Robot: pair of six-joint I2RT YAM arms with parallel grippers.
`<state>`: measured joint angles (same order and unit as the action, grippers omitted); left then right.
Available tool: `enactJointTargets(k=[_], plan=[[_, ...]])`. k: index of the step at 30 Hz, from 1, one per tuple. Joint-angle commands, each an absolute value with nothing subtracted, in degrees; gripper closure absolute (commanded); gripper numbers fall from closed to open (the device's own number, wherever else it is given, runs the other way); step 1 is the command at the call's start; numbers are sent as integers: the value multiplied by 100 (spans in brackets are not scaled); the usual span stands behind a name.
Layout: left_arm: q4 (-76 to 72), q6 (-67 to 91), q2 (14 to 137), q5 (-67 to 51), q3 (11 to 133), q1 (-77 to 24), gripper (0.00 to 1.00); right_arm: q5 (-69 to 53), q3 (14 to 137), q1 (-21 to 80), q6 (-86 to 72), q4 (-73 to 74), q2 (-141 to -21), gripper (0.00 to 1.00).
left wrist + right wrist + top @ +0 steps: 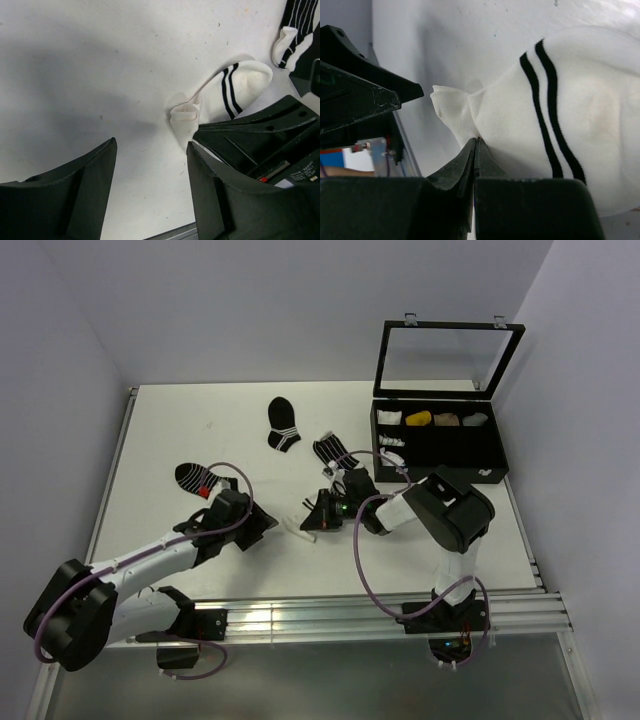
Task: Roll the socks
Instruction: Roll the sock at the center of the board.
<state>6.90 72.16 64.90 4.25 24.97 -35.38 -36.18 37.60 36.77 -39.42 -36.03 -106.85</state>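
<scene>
I'm looking down on a white table (pixel 200 420) boxed in by plain pale lavender walls: a back wall (pixel 250 310), a left wall (pixel 50 390) and a right wall (pixel 590 390). Aluminium rails (pixel 320 612) run along its near edge. The light is soft and even, leaving only faint grey shadows on the tabletop.

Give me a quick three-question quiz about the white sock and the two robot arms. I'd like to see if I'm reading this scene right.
1. True or false: the left gripper is clamped shut on the white sock.
2. How many black stripes cross the white sock? A) one B) two C) four
3. Which arm's gripper is pinching the edge of the sock?

Key
1. False. Its jaws stand open, and the sock's bunched end lies just beyond one finger, not between them.
2. B.
3. The right gripper. Its jaws are shut on the sock's edge.
</scene>
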Motion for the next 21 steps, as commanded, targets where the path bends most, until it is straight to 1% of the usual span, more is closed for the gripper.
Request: enactJointTargets(k=[1,5,9,14,18,21], plan=[[167,7084,6731,334,2548,-3612,37,-4113,3446,3464,-4552,-4350,-10977,100],[61,7049,7189,290,2671,-3726,37,-4078,3401,3340,-4658,-4368,-11039,100],[-263,7031,7584,281,2742,-3832,39,-4078,3428,3287,-4728,-4246,-11161,100],[-413,6979,7866,316,2821,-3885,45,-4140,3393,3182,-4878,-4359,-11338,100],[-448,6926,8085,299,2874,-3911,53,-4183,3393,3120,-4974,-4403,-11434,100],[-510,6900,8296,272,2909,-3964,57,-4192,3410,3103,-4992,-4386,-11470,100]])
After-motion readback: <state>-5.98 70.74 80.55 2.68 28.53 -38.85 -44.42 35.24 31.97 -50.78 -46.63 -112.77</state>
